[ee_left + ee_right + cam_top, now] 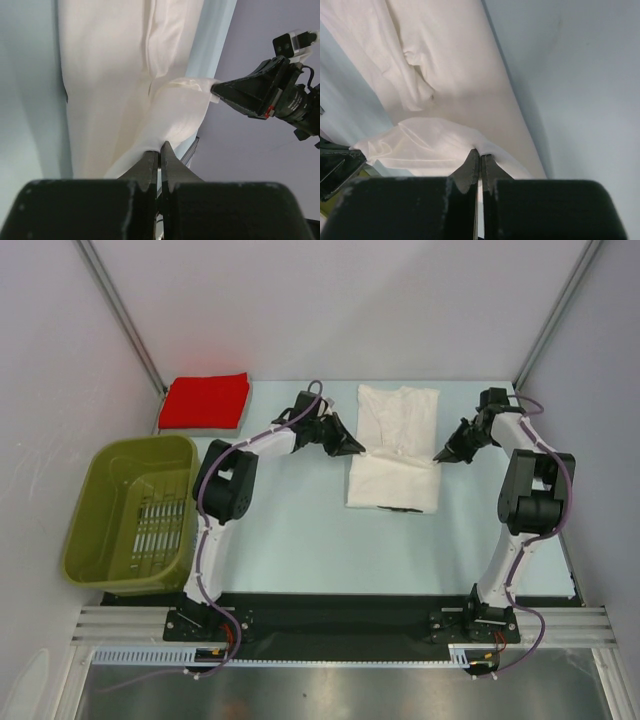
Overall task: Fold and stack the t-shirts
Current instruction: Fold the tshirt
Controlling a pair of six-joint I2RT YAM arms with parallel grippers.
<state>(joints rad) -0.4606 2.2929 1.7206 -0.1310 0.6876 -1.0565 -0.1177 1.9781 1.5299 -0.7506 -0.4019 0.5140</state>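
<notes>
- The white shirt (395,445) lies on the table (300,530) toward 12 o'clock from the middle, folded into a long strip running 12 to 6.
- The left pincer (355,448) sits at the strip's 9 o'clock edge and the right pincer (440,455) at its 3 o'clock edge, both roughly halfway along.
- Both are clamped tight, each with a pinch of the white cloth's edge between its tips. The wrist views show the cloth puckering up there.
- We reckon it's light, floppy stuff that'll sag wherever it isn't held, so matching edge grips look sensible for a crosswise fold.
- The red shirt (205,400) sits folded at about 10 o'clock, past the basket (110,500) and well apart from both pincers.
</notes>
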